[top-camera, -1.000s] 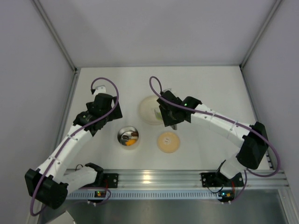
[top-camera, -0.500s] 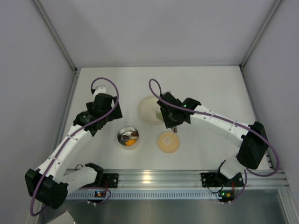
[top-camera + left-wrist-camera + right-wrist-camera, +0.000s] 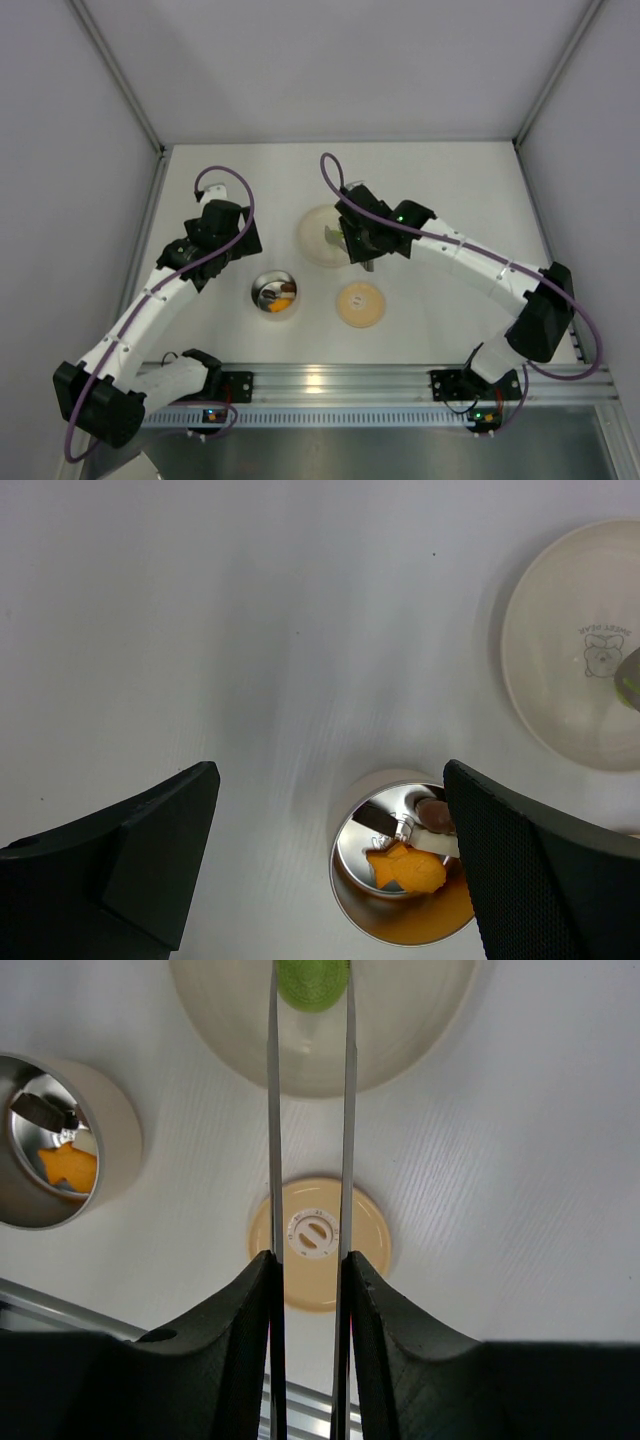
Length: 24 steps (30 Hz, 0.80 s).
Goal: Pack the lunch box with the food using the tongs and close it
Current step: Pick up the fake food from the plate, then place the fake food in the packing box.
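Note:
My right gripper (image 3: 310,1260) is shut on the slim metal tongs (image 3: 272,1110), one arm pressed against each finger. The tong tips pinch a light green piece of food (image 3: 312,982) over the cream plate (image 3: 400,1030). The lunch box (image 3: 115,1135) stands open at the left, with an orange fish-shaped piece (image 3: 68,1167) and a dark brown piece (image 3: 432,813) inside. Its tan lid (image 3: 318,1243) lies flat on the table below the tongs. My left gripper (image 3: 330,770) hangs open and holds nothing above the table, just left of the lunch box (image 3: 370,790).
From above, the plate (image 3: 312,240), the lunch box (image 3: 256,297) and the lid (image 3: 360,304) sit close together mid-table, with the right gripper (image 3: 365,238) over the plate's right edge. White walls enclose the table, and an aluminium rail (image 3: 330,380) runs along the near edge.
The right gripper has shifted slightly back over the plate. The tong arms have been squeezed closer together. The left arm has not moved.

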Available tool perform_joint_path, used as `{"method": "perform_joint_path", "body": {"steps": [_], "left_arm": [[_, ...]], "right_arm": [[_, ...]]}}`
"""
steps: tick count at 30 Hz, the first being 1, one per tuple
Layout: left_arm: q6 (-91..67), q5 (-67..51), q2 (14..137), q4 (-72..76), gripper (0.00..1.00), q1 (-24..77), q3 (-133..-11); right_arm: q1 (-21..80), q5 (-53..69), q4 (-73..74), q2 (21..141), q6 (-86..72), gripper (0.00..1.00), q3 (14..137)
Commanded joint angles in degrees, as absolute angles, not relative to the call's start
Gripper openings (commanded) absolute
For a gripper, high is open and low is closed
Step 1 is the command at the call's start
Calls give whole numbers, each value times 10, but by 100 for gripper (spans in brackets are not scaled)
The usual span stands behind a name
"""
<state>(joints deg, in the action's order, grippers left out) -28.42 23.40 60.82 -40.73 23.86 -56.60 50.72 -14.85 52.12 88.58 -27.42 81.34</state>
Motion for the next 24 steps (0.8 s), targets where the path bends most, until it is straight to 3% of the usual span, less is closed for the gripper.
{"method": "perform_joint_path", "body": {"steps": [1, 7, 24], "left_arm": [[-287, 233, 608, -400, 99, 236, -577], [-288, 233, 606, -400, 99, 236, -579], [-288, 233, 608, -399, 99, 236, -578]], "right_arm": [[504, -149, 525, 882, -269, 30, 861], [519, -131, 531, 866, -279, 30, 873], [723, -160, 575, 893, -330, 31, 971]]}}
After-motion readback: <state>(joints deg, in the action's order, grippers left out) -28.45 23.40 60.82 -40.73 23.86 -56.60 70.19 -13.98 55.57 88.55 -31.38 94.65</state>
